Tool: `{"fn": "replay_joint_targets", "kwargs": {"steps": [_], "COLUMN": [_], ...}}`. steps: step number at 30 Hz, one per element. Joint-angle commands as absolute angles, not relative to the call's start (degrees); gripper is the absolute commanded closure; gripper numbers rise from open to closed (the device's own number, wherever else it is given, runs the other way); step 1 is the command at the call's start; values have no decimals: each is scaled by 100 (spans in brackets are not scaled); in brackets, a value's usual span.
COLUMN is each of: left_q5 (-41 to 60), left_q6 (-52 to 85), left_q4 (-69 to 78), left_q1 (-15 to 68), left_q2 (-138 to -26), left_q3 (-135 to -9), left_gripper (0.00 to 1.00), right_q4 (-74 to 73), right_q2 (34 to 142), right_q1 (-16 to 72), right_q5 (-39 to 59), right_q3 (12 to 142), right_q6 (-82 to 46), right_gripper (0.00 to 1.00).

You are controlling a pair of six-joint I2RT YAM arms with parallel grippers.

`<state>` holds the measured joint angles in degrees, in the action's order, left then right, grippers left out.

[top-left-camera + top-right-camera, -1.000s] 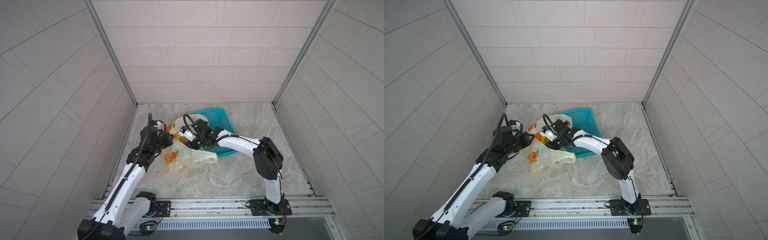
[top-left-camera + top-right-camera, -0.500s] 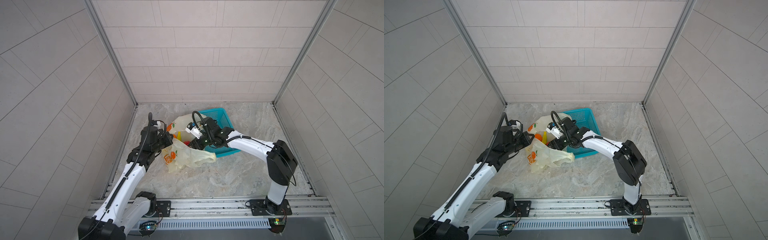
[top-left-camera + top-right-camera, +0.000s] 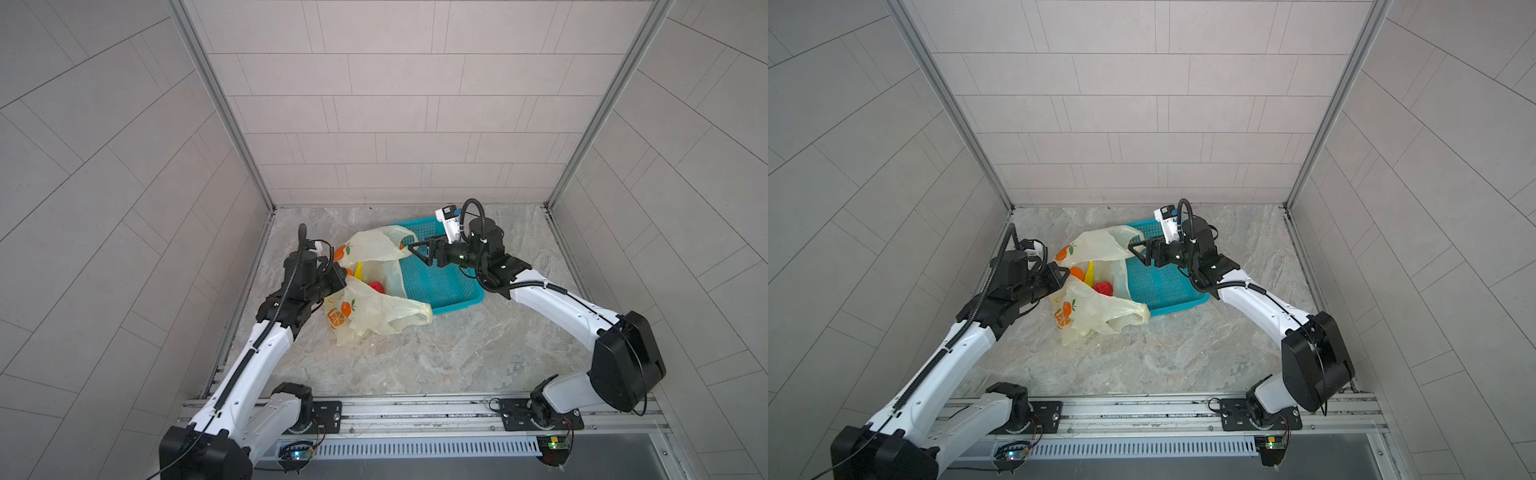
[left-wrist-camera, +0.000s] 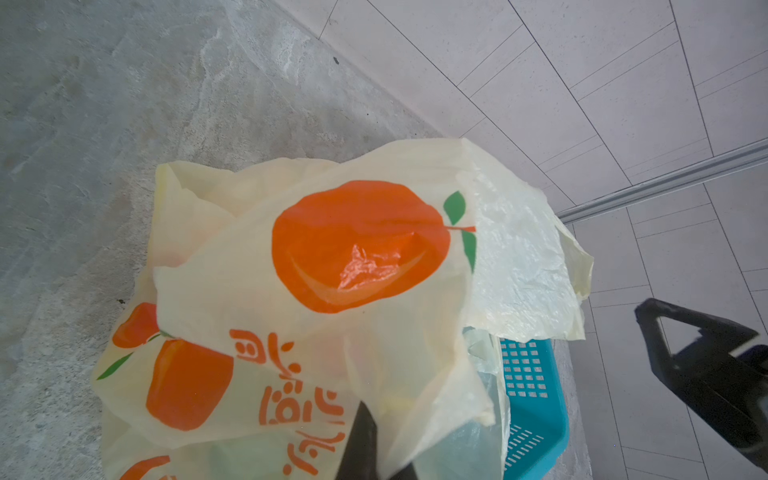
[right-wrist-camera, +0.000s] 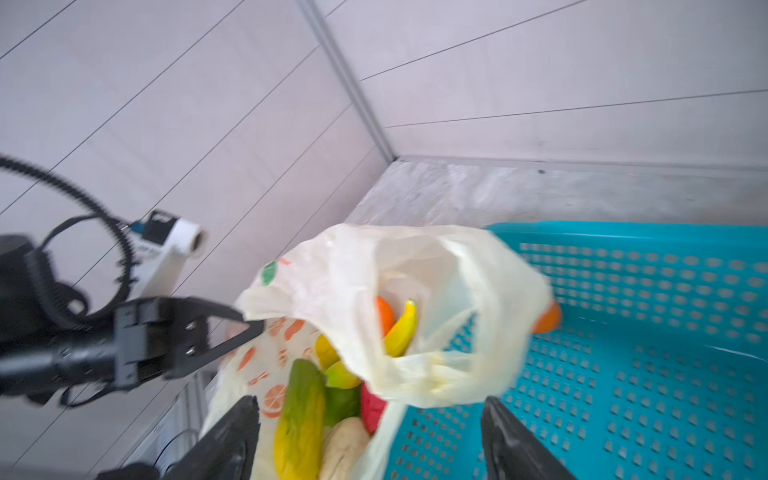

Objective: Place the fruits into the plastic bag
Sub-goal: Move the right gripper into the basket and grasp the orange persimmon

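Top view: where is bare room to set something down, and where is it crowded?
Widest bare stone lies between the bag and the front rail. A narrower strip runs behind the basket along the back wall. Most of the basket's floor is bare. Crowded: the bag's mouth, pinched by the shut left gripper, with the open right gripper beside it.

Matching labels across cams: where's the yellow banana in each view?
Top view: yellow banana in the plastic bag mouth, left of centre.
Top view: banana, same spot in the bag mouth.
Left wrist: not in it; only the bag's outside shows.
Right wrist: mid-picture, inside the bag.
Shared landmark: teal basket.
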<state>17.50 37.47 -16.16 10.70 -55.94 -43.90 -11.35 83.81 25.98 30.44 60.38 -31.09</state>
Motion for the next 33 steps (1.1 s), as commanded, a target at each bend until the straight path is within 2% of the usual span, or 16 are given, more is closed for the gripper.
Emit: {"fn": "replay_joint_targets", "kwargs": {"steps": [1, 6, 11, 16, 21, 33], "left_q5": [1678, 1630, 1654, 1713, 1724, 1619], "left_q6": [3753, 3789, 3777, 3771, 3755, 3709], "left_q4": [-1534, -1529, -1538, -1530, -1536, -1767], "left_q1": [1092, 1095, 1090, 1106, 1105, 1107], "left_q2": [-5596, -5609, -5600, -5682, -5730, -5668], "left_q3": [-4360, -4359, -4349, -4337, -4392, -4413], "left_gripper": [100, 100, 100, 100, 100, 100], "right_q4": [-1247, -285, 177, -73, -1374, -1774], "right_q2": [8483, 9288, 10521, 11715, 12485, 12776], "right_q1": [2525, 2467, 2452, 2494, 2505, 2505], "right_q5": [2185, 1507, 1836, 2527, 2989, 3012], "right_q3": [6004, 6576, 7536, 8479, 8690, 8702], "right_q6": [-3570, -3588, -3892, -4273, -4996, -5140], "right_gripper": [20, 20, 21, 22, 22, 23]}}
